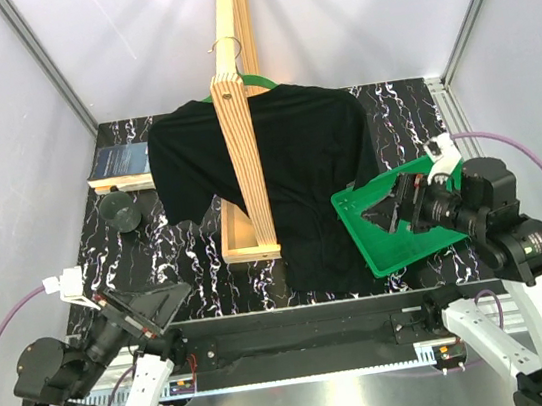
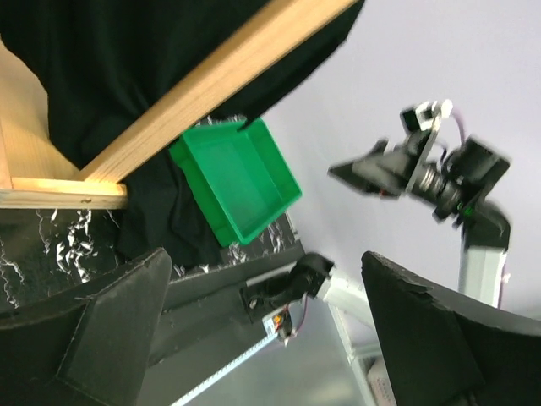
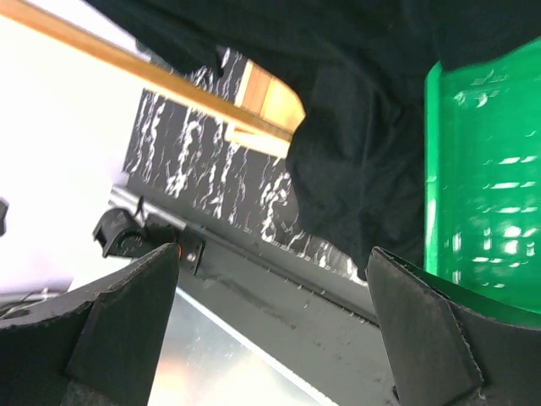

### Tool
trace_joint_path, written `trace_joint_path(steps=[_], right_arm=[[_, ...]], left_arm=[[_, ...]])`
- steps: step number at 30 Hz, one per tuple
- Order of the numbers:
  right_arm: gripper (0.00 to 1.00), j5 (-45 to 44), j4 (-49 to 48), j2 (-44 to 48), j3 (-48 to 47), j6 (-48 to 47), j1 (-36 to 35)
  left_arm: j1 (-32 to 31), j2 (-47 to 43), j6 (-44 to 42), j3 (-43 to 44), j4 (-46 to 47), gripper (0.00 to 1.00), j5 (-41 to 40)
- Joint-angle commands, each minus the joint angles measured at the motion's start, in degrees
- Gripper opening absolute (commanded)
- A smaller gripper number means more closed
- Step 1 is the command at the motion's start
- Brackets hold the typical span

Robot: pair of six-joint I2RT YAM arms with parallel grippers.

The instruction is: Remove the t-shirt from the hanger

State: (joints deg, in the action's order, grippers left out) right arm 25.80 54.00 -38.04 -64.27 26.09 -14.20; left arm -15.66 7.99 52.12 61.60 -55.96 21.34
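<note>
t-shirt hanging on hanger off wooden stand, mid-table. right gripper spread wide, empty, above green tray, just beside shirt's right side. left gripper also spread, empty, front-left, well apart from shirt.

wooden stand: centre | green tray: right | book: left rear | dark round object: beside book
</note>
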Motion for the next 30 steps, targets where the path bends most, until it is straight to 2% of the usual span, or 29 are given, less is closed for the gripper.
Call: trace_joint_path(steps=[1,7,15,19,24,26,30], right_arm=[[1.0,-7.67,-1.26,-3.87,-6.91,-2.97,0.22],[1.0,-11.48,-3.8,-15.12,-19.74,-8.76,0.22],[1.0,-7.88,-10.04,-31.37,-36.35,-18.25,0.13],[0.98,-2.0,-14.18,-36.83,-41.36,-22.12,0.22],[0.86,5.81,-17.52,-41.58,-43.48,-25.74,0.22],[0.84,9.16,-19.27,-42.63,-43.66,-27.58,0.22],[0.81,21.97,-22.88,-44.22,-42.87,-26.44,0.22]], left_arm=[[0.1,3.09,-6.14,3.26,-5.38,0.99,6.52],[0.02,2.56,-12.3,8.0,-10.48,0.99,-2.08],[-0.07,3.52,-16.61,4.93,-9.6,0.99,1.07],[-0.07,3.61,-16.61,5.63,-9.34,0.99,3.17],[-0.07,4.14,-15.47,8.88,-9.78,0.99,5.1],[-0.07,4.49,-14.42,9.15,-9.69,0.99,6.16],[-0.16,4.93,-13.45,9.06,-9.69,0.99,7.31]])
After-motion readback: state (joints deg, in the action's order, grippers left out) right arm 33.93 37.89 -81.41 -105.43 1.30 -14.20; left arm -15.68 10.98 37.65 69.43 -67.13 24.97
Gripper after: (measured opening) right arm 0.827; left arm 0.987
